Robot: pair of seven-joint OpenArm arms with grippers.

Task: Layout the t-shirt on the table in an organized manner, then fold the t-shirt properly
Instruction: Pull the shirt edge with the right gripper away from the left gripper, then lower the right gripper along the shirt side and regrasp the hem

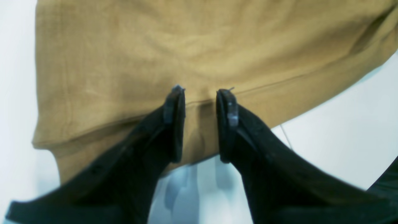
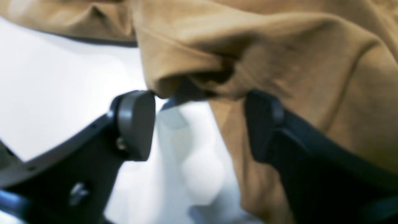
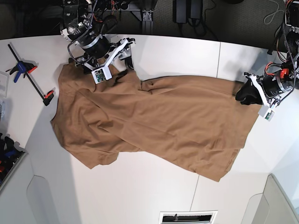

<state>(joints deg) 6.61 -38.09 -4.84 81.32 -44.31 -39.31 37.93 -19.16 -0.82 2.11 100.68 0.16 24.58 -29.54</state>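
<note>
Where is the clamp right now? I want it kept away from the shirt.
In the base view the clamp lies on the table at the far left, its red end just beside the shirt.

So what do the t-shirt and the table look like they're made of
The t-shirt: apparently a soft matte knit, probably cotton; it creases and bunches, and its stitched hem shows in the left wrist view. The table: a smooth, hard white top, perhaps laminate or painted board; it carries faint reflections and a thin seam.

Right wrist view blurred; t-shirt (image 2: 279, 62) cut by frame edges; left tool (image 3: 244, 94) tips hidden.
</note>
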